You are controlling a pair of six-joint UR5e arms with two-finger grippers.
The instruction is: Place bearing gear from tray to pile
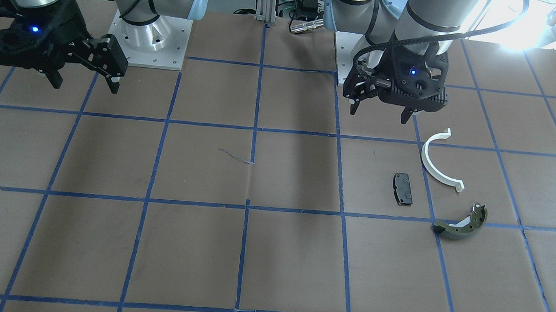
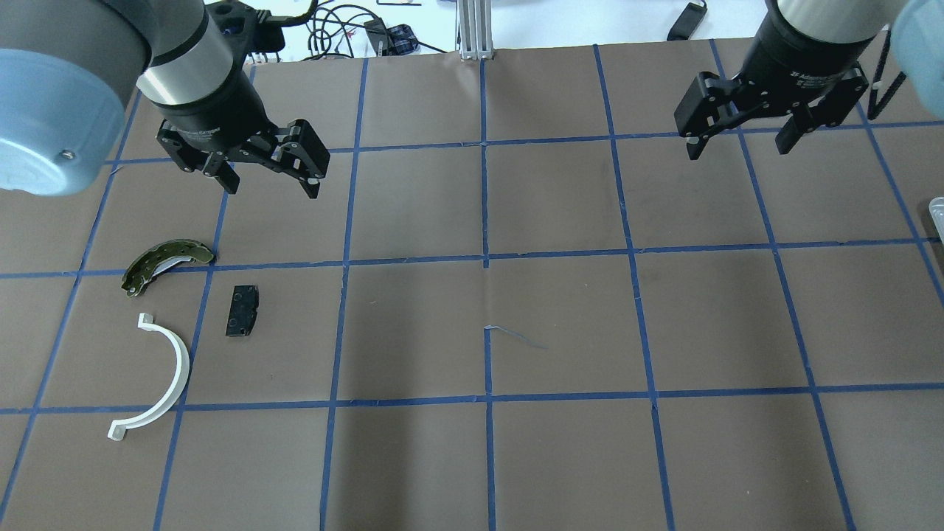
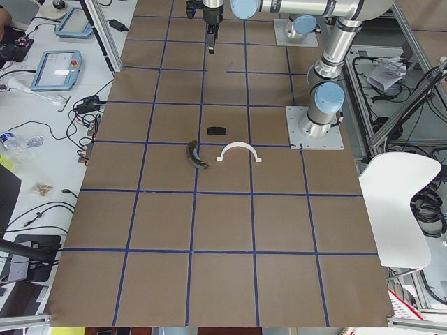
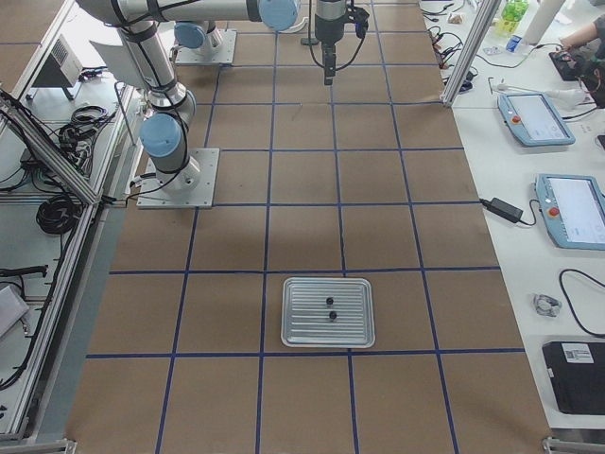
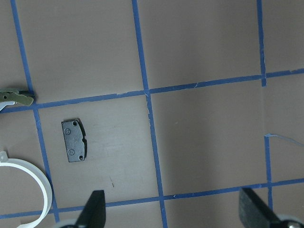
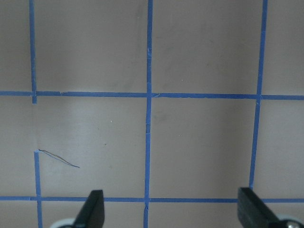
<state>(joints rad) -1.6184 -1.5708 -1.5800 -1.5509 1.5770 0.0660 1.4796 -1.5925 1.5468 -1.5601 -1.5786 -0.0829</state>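
Note:
The metal tray (image 4: 328, 324) lies at the table's end on my right. Two small dark parts (image 4: 328, 302) lie on it; they may be the bearing gears, too small to tell. The pile is on my left: a white half-ring (image 2: 166, 369), a black pad (image 2: 242, 310) and an olive brake shoe (image 2: 166, 262). They also show in the front view as the half-ring (image 1: 436, 162), pad (image 1: 403, 188) and shoe (image 1: 461, 222). My left gripper (image 2: 273, 184) hovers open and empty beside the pile. My right gripper (image 2: 737, 147) hovers open and empty, far from the tray.
The table is brown with a grid of blue tape. Only the tray's corner (image 2: 936, 214) shows at the overhead view's right edge. The left wrist view shows the pad (image 5: 74, 140) and part of the half-ring (image 5: 38, 183) below. Monitors and cables lie off the table's far side.

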